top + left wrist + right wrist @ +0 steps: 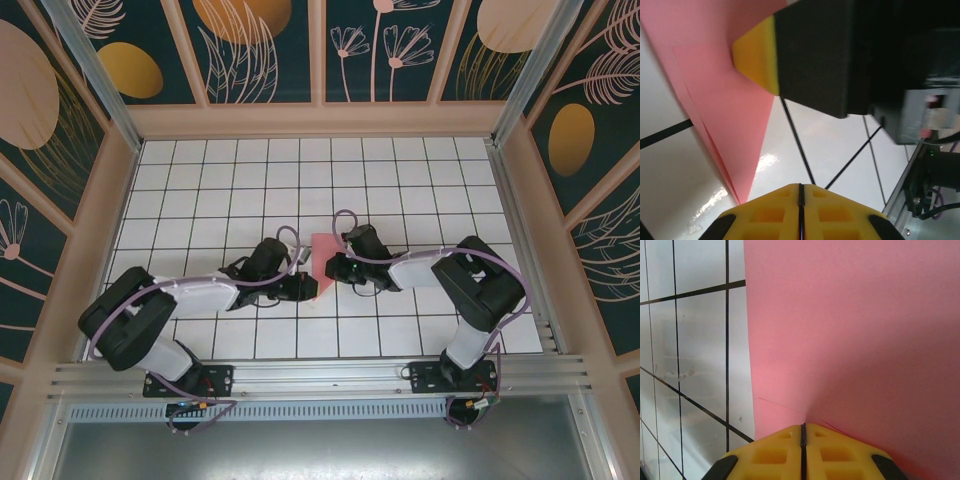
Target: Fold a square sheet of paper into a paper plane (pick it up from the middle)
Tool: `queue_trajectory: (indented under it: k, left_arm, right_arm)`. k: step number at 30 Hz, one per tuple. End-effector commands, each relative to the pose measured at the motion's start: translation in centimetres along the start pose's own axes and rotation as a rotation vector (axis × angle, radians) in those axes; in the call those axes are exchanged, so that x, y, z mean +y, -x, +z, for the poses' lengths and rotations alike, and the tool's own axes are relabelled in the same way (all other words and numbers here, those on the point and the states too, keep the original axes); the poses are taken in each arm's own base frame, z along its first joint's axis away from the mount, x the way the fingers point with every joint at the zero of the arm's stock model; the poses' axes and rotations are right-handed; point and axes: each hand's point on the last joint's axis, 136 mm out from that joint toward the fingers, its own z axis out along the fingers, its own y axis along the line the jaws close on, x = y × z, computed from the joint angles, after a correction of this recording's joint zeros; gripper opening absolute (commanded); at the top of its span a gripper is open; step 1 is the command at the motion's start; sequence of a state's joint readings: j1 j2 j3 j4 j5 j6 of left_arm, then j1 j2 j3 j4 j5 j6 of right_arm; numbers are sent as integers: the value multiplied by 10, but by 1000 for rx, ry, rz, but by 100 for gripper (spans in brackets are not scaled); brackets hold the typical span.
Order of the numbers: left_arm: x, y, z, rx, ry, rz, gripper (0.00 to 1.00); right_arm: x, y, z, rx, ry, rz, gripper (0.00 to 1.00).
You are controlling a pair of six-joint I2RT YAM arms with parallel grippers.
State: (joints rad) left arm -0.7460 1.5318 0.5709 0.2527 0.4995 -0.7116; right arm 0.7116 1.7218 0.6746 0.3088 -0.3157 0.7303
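Top view: the folded pink sheet of paper (322,262) lies at mid-table as a tapered wedge, long axis running far to near, narrow tip toward the arm bases and slightly left. The surface is a white grid-tiled table (400,180) enclosed by dark floral wall panels (260,50), with an aluminium rail (320,375) along the near edge. The left gripper (305,287) sits at the wedge's near tip; the right gripper (333,268) meets its right edge. Left wrist view: the sheet (725,110) narrows to a point just left of the left gripper (801,192), whose jaws are closed and hold nothing; the right gripper's yellow tip (756,57) rests on the paper. Right wrist view: the right gripper (803,432) is closed, tips touching the sheet (855,330), fine creases radiating from the contact; whether paper is pinched cannot be told.
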Motion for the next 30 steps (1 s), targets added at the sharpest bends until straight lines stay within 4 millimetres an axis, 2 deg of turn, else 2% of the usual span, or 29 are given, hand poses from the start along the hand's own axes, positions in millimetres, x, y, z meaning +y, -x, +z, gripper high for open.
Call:
queue_trajectory:
  k: [1,6,10,15,19,22,27,30]
  left_arm:
    - [-10,15,7,-15,-39,39,10]
    - [19,11,20,5,73,14,9]
    - [44,-1,22,33,166,-8,4]
    - [67,-22,20,67,223,-26,1]
    - [73,-31,19,79,230,-35,0]
    - [73,-30,19,77,233,-34,0]
    - [70,-26,19,70,229,-31,0]
    - [69,-24,19,70,231,-28,0]
  right_arm:
    - [-19,-23,8,85,-74,11,11]
    - [-15,-20,6,76,-66,13,12]
    - [-7,-12,3,54,-52,16,13]
    - [17,16,-15,-29,-3,10,13]
    - [32,29,-32,-95,34,11,14]
    - [38,21,-34,-97,84,31,13]
    - [39,-3,-22,-56,115,50,11]
    - [33,-10,-15,-48,104,67,10]
